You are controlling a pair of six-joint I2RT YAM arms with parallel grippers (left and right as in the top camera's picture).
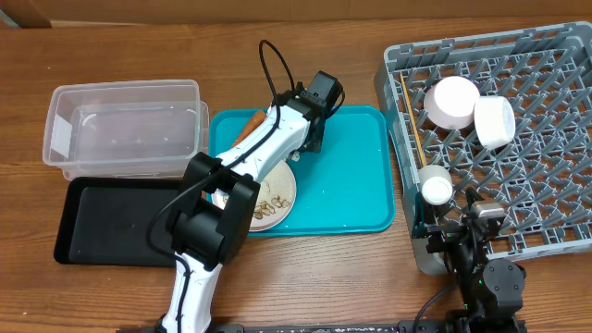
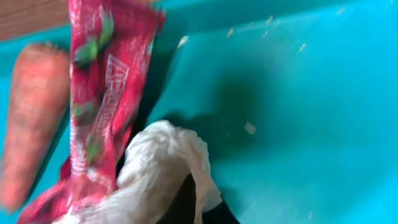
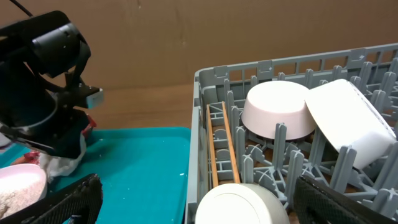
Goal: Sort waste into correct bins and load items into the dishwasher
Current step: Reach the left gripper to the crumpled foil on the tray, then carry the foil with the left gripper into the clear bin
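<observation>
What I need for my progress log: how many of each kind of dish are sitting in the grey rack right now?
Bowls: 2
Cup: 1
Pair of chopsticks: 1
Total in the rack: 4, counting the pair as one

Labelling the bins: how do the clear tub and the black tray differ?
The clear tub is see-through and deep-walled; the black tray is opaque and shallow. The tub lies farther from the robot, the tray nearer. Both are rectangular, similar in footprint, left of the teal tray.
</observation>
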